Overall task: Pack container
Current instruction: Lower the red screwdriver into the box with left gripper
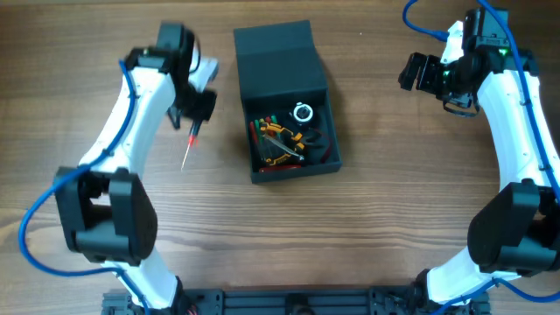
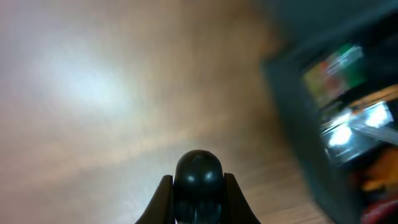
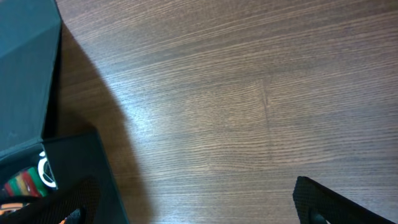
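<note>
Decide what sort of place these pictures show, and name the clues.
Probably a robotics lab bench. A white left arm and right arm trail blue cables over a wood-grain table, and the open container between them holds hand tools.

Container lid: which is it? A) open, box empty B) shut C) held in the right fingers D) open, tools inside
D: in the overhead view the lid of the container is flapped back, and coloured tools lie inside.
</note>
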You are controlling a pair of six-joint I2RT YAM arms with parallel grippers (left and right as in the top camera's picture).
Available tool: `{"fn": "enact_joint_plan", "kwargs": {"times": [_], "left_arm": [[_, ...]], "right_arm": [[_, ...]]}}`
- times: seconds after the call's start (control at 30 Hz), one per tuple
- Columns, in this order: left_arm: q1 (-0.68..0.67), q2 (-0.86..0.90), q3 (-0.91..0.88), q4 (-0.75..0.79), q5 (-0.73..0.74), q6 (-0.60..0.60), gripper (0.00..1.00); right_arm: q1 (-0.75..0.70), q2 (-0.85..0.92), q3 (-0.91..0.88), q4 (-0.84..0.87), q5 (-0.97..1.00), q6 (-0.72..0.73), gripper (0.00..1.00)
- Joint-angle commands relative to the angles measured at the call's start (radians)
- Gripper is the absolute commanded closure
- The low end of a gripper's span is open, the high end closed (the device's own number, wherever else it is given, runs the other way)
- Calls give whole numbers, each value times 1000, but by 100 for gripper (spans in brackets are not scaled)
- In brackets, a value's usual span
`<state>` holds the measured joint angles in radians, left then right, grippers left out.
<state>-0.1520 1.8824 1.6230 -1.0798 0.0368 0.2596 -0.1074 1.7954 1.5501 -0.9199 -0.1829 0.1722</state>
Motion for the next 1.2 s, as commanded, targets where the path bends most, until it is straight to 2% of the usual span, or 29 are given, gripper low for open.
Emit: {"fn": "enact_joint_plan", "kwargs": {"times": [0.0,0.13,0.23,0.37,0.53,0.7,0.77,0.83,0.93,0.97,1.03,1.1,1.17], "left_arm": [[-136,-51,169,-24,-15,127,96],[-317,-45,182,-13,-16,326,96],[-417,-15,182,-13,-15,422,95],[-476,69,182,-18,-5,429,80],[-511,181,182,-38,17,429,71],[-539,222,182,-38,41,444,54],[-542,221,182,-36,30,442,51],[-542,212,183,-32,-51,389,51],[-535,191,207,-32,-208,235,55],[-529,182,218,-32,-241,182,54],[-507,158,237,-32,-274,73,44],[-463,125,244,-24,-274,-45,40],[-406,105,244,-16,-274,-127,39]], "right_arm": [[2,15,6,0,-10,14,0],[2,15,6,0,-10,14,0],[2,15,6,0,-10,14,0],[2,15,6,0,-10,14,0],[2,15,6,0,-10,14,0],[2,15,6,0,-10,14,0],[2,15,6,0,-10,14,0],[2,15,6,0,-10,14,0],[2,15,6,0,-10,14,0],[2,15,6,0,-10,14,0],[2,15,6,0,-10,13,0],[2,15,6,16,-8,14,0],[2,15,6,125,-6,14,0]]}}
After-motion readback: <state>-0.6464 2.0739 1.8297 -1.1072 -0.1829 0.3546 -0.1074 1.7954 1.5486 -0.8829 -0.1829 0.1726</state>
